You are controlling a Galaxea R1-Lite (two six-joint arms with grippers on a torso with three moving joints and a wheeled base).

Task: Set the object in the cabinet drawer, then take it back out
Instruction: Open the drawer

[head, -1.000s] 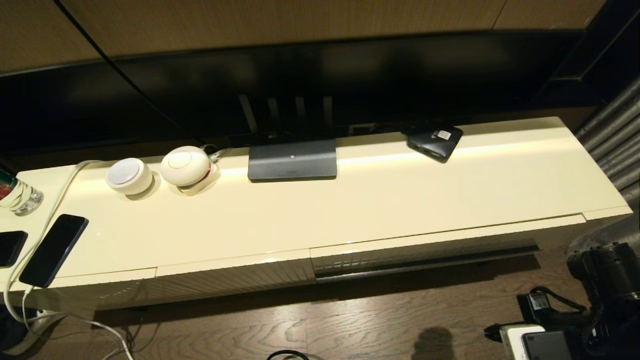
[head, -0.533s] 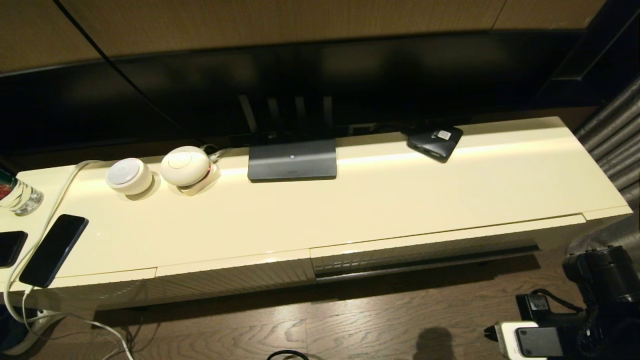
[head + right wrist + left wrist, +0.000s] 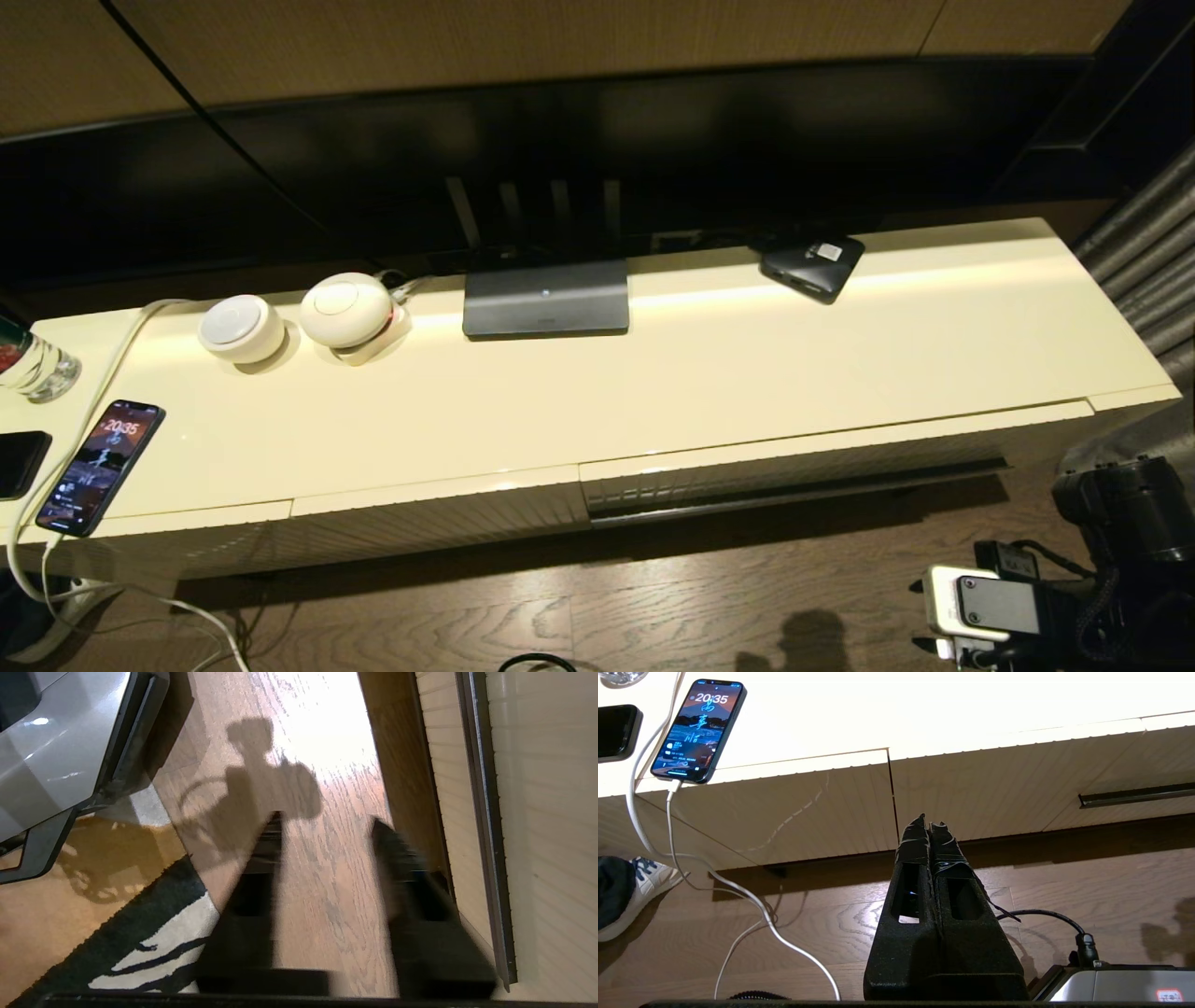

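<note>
The clear plastic bottle stands at the far left of the cabinet top in the head view. The cabinet drawer (image 3: 794,471) is the wide ribbed cream front on the right, pushed in, with a dark strip under it. It also shows in the left wrist view, drawer (image 3: 1017,788), and in the right wrist view, drawer (image 3: 537,812). My right gripper (image 3: 327,819) is open and empty over the wooden floor, close beside the drawer front. Its arm (image 3: 1120,523) is at the lower right of the head view. My left gripper (image 3: 930,823) is shut and empty, low in front of the cabinet.
On the cabinet top stand the clear plastic bottle with a red label (image 3: 28,359), a lit phone (image 3: 101,467) on a white cable, two round white devices (image 3: 243,327), a grey box (image 3: 546,299) and a black box (image 3: 810,261). A narrower ribbed panel (image 3: 439,518) lies left of the drawer. A patterned rug (image 3: 140,947) lies on the floor.
My right arm's wrist has risen and shifted in the lower right of the head view. The phone's screen has lit up. The cabinet stands as before.
</note>
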